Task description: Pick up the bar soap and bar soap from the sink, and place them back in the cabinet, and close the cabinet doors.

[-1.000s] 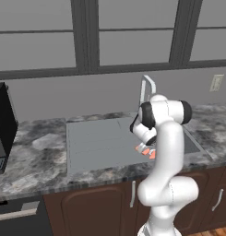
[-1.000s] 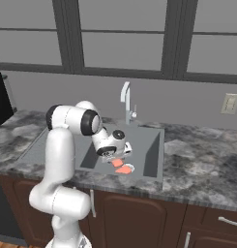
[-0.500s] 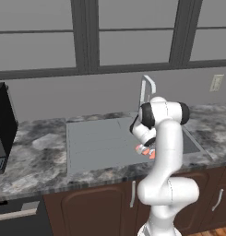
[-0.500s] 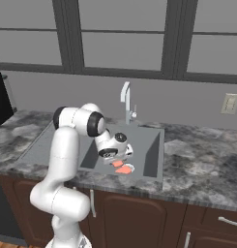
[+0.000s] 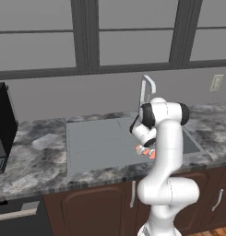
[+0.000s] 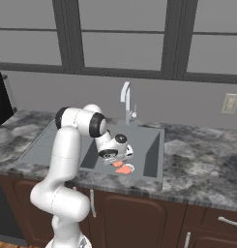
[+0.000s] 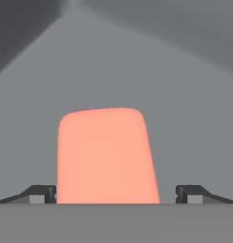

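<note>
Reaching down into the sink (image 6: 154,155), the white arm has its gripper (image 7: 116,193) low over the basin floor, jaws spread wide with the flat bar soap (image 7: 107,156) lying between the two tips and neither tip touching it; nothing is held. From the right base view the rounded piece (image 6: 123,170) sits on the basin bottom near the front wall, with the flat bar soap (image 6: 118,164) just behind it, mostly under the hand; the left base view gives only small orange slivers (image 5: 141,149) beside the arm. Judged as light, rigid and slick, smooth-faced with rounded corners: likely to squirt out under a skewed pinch, so best taken across its two long straight sides, squarely and low. Its near end is cut off at the bottom of the hand view, thickness cannot be read, and the pale patch on the rounded piece is too small to make out
</note>
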